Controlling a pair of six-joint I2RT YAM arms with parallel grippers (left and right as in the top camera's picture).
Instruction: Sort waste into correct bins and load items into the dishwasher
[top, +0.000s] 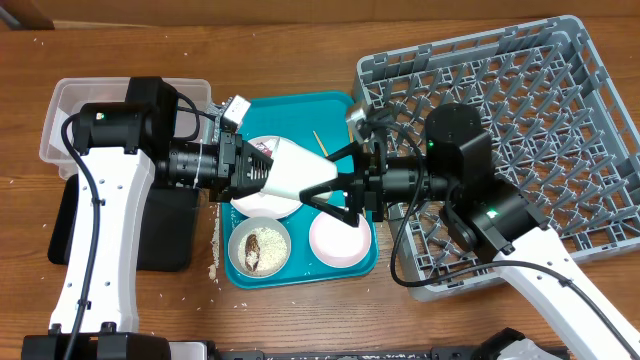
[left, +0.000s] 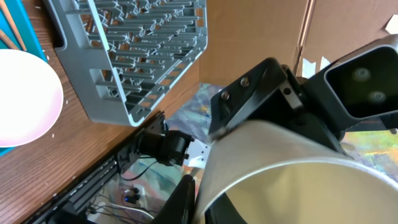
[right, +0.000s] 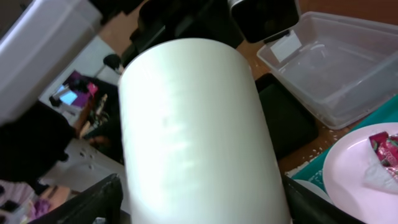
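A small white cup (top: 295, 172) hangs above the teal tray (top: 300, 105). My left gripper (top: 252, 170) is shut on its rim; the left wrist view shows a finger pinching the rim (left: 249, 186). My right gripper (top: 335, 180) is open, with one finger on each side of the cup's body (right: 193, 143). A white plate (top: 262, 205) with a red foil wrapper (right: 385, 149) lies under the cup. One bowl (top: 258, 248) holds rice and a brown scrap. An empty bowl (top: 338, 240) sits beside it. Chopsticks (top: 320, 143) lie on the tray.
The grey dish rack (top: 520, 100) fills the right side. The clear tub (top: 60, 120) stands at far left, with the black tray (top: 165, 230) in front of it under my left arm. Loose rice (top: 215, 250) lies on the table beside the teal tray.
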